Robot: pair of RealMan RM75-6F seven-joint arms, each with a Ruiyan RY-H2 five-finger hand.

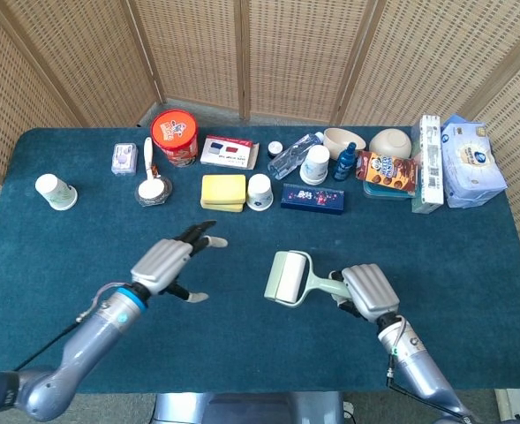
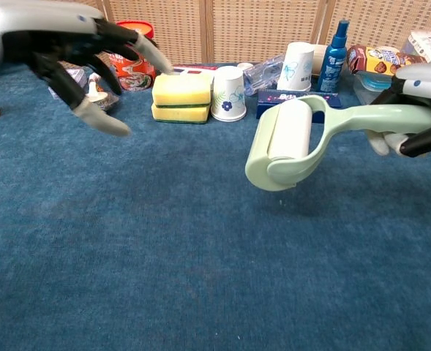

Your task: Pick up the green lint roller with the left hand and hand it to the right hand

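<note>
The pale green lint roller (image 1: pixel 286 279) (image 2: pixel 288 142) hangs above the blue cloth, its white roll pointing left. My right hand (image 1: pixel 368 291) (image 2: pixel 418 110) grips its handle at the right end. My left hand (image 1: pixel 164 261) (image 2: pixel 69 45) is well off to the left of the roller, fingers spread, holding nothing.
Along the far side stand a red tub (image 1: pixel 174 137), a yellow sponge (image 1: pixel 222 191), a floral cup (image 1: pixel 260 192), a dark blue box (image 1: pixel 312 197), bottles, bowls, snack packs and tissue packs (image 1: pixel 471 160). A paper cup (image 1: pixel 55 191) sits at far left.
</note>
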